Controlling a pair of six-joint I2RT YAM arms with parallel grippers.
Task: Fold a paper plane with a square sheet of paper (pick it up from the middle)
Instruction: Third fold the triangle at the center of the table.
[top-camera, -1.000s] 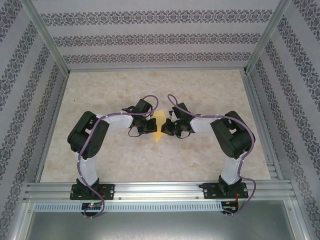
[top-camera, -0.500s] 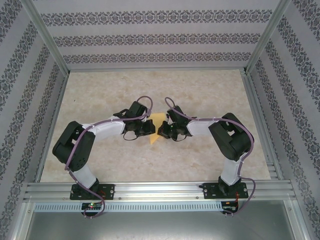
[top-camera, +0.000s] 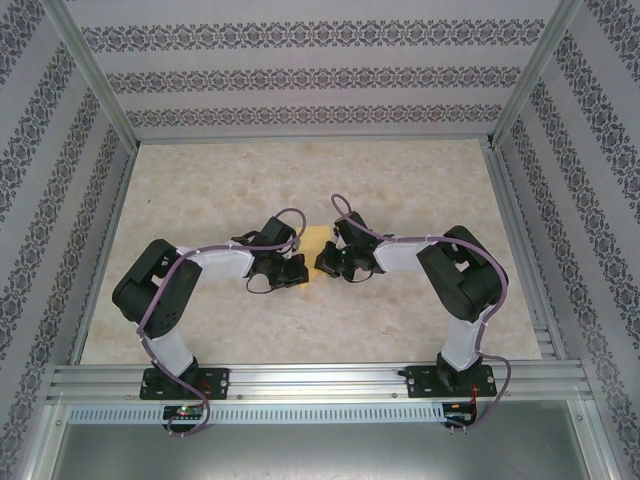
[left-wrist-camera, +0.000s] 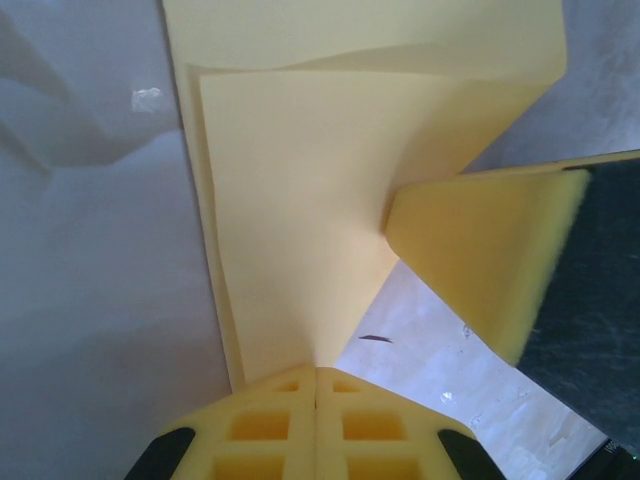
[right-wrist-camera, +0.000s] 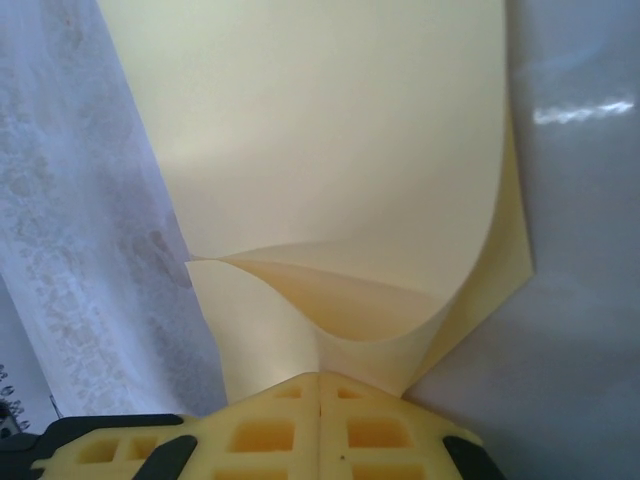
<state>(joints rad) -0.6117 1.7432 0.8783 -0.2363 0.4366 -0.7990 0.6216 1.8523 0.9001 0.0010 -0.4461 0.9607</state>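
Note:
The yellow square sheet of paper (top-camera: 317, 243) hangs folded in layers between my two grippers, just above the table's middle. My left gripper (top-camera: 301, 270) is shut on its left lower corner; in the left wrist view the paper (left-wrist-camera: 290, 200) fans out from the pinched fingertips (left-wrist-camera: 317, 376) with a crease near the top. My right gripper (top-camera: 323, 264) is shut on the right side; in its wrist view the paper (right-wrist-camera: 320, 140) curls in loose layers above the closed tips (right-wrist-camera: 320, 380). A pad of the right gripper (left-wrist-camera: 480, 260) touches the paper's right edge in the left wrist view.
The marbled beige table (top-camera: 400, 180) is walled by patterned panels and aluminium posts (top-camera: 95, 90). A metal rail (top-camera: 320, 378) with both arm bases runs along the near edge. The arms' elbows stick out towards the left and right sides.
The left arm has swung its elbow outward and partly back, and its gripper has come nearer. The paper shows shorter and more bunched between the grippers. Both stay shut.

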